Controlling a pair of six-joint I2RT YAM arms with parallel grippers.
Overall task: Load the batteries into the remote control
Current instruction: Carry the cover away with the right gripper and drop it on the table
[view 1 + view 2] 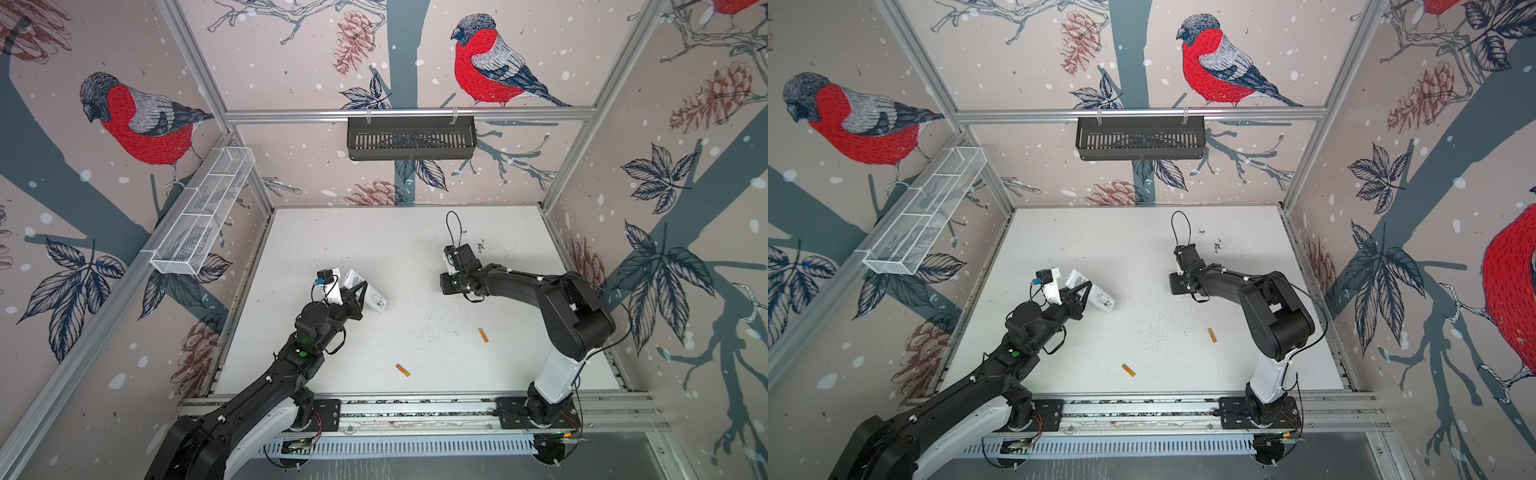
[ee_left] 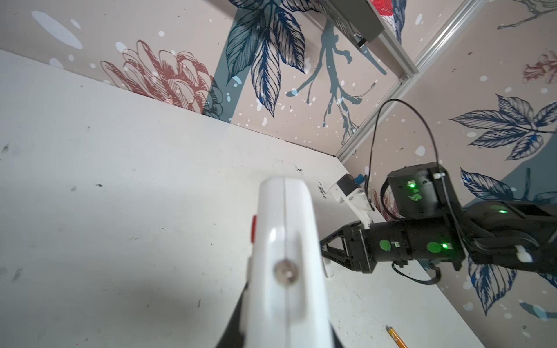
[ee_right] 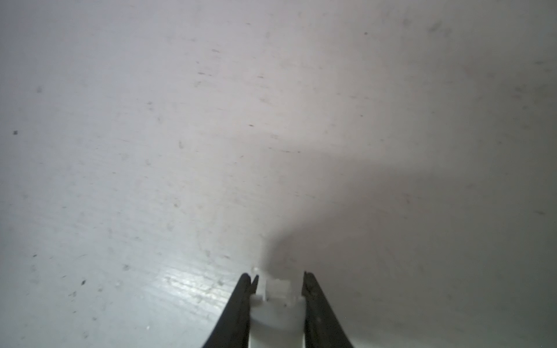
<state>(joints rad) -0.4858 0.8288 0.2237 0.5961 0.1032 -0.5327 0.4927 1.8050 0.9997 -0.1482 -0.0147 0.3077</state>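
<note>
My left gripper [image 1: 358,294] [image 1: 1083,293] [image 2: 284,331] is shut on the white remote control [image 1: 376,300] [image 1: 1105,302] [image 2: 283,229] and holds it tilted above the left middle of the table. A red button shows on its edge in the left wrist view. Two orange batteries lie loose on the table: one near the front [image 1: 402,370] [image 1: 1128,370], one to the right [image 1: 483,335] [image 1: 1212,335] [image 2: 397,337]. My right gripper [image 1: 446,289] [image 1: 1177,287] [image 2: 327,256] [image 3: 277,278] points down at the table, opening around a small white plastic piece [image 3: 277,313] with a tab.
The white table [image 1: 374,232] has dark specks scattered around its middle [image 1: 424,328]. A black slotted basket [image 1: 411,137] hangs on the back wall. A white wire basket [image 1: 203,212] hangs on the left wall. Aluminium frame rails run along the table's edges.
</note>
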